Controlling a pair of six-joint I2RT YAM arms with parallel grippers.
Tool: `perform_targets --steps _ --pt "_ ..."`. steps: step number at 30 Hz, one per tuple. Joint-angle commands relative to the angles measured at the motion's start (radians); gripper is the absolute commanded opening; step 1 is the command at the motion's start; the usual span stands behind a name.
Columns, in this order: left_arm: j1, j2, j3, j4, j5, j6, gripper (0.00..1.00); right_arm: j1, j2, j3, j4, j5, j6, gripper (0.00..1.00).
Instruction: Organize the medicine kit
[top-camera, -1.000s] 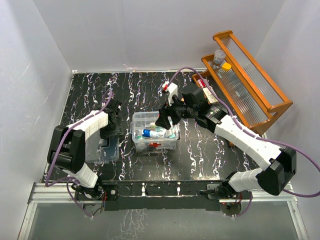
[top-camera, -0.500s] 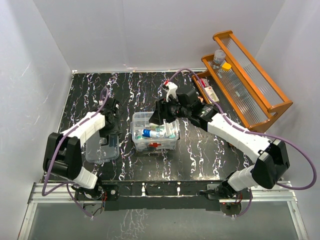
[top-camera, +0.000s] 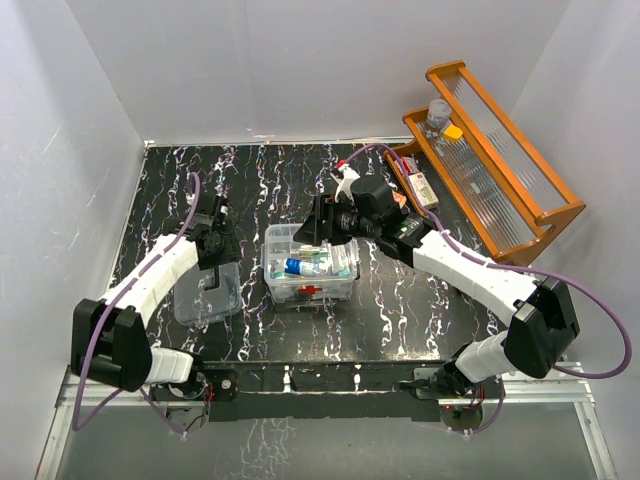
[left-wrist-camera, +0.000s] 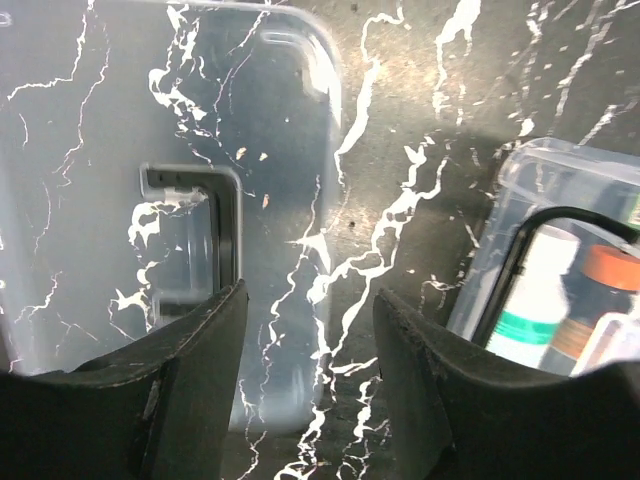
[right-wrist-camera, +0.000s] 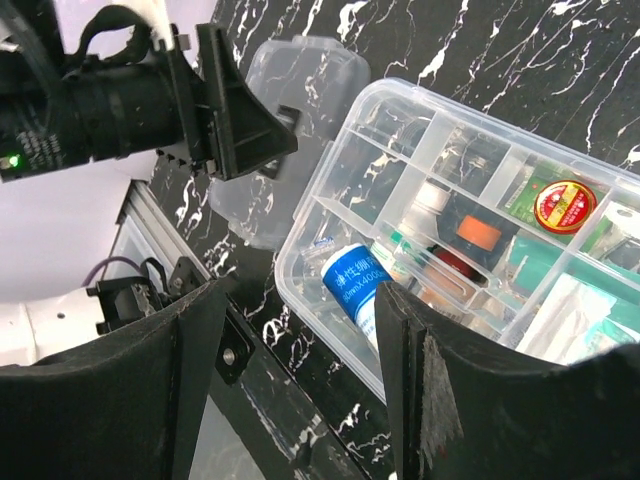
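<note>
Left gripper (left-wrist-camera: 308, 300) about half parted, empty, over the clear lid (left-wrist-camera: 120, 200) lying flat just left of the medicine kit (top-camera: 285, 292). Right gripper (right-wrist-camera: 305, 290) wide apart, empty, above the kit, which sits uncovered at the middle of the table (top-camera: 400, 315). Blue tube (right-wrist-camera: 352, 285) and red round sticker (right-wrist-camera: 565, 205) inside carry print, neither legible

One clear medicine kit (top-camera: 340, 290) sat open on one black marbled table (top-camera: 280, 180), with one lid (top-camera: 205, 295), bearing one black handle (left-wrist-camera: 225, 240), to its left. Two robot arms, left (top-camera: 160, 265) and right (top-camera: 470, 270), flanked the kit. Inside it were one blue-labelled tube (right-wrist-camera: 355, 290), one round red-and-yellow tin (right-wrist-camera: 565, 205) and one orange-capped bottle (left-wrist-camera: 612, 270). To its right stood one two-tiered wooden rack (top-camera: 560, 210), holding one clear bottle (top-camera: 437, 112).
</note>
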Motion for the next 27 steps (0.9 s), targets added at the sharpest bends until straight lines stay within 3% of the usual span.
perform_targets --steps 1,7,13,15,23,27 --pt "0.012 -0.080 0.004 -0.013 0.045 -0.010 0.41 0.010 -0.038 -0.027 0.109 0.041 0.068 0.59" --pt "0.028 -0.115 0.001 -0.026 0.075 0.027 0.43 0.037 -0.015 -0.020 0.124 0.044 0.080 0.59" --pt "0.030 -0.035 -0.006 -0.091 -0.037 0.010 0.66 0.053 -0.022 -0.018 0.128 0.089 0.089 0.59" --pt "0.029 -0.003 -0.005 -0.084 -0.048 0.008 0.70 0.053 -0.028 -0.023 0.130 0.096 0.089 0.59" --pt "0.031 0.134 0.012 -0.063 -0.132 0.002 0.68 0.054 -0.041 -0.025 0.133 0.102 0.076 0.59" --pt "0.030 0.168 0.010 -0.038 -0.104 0.022 0.68 0.053 -0.049 -0.028 0.132 0.117 0.068 0.60"
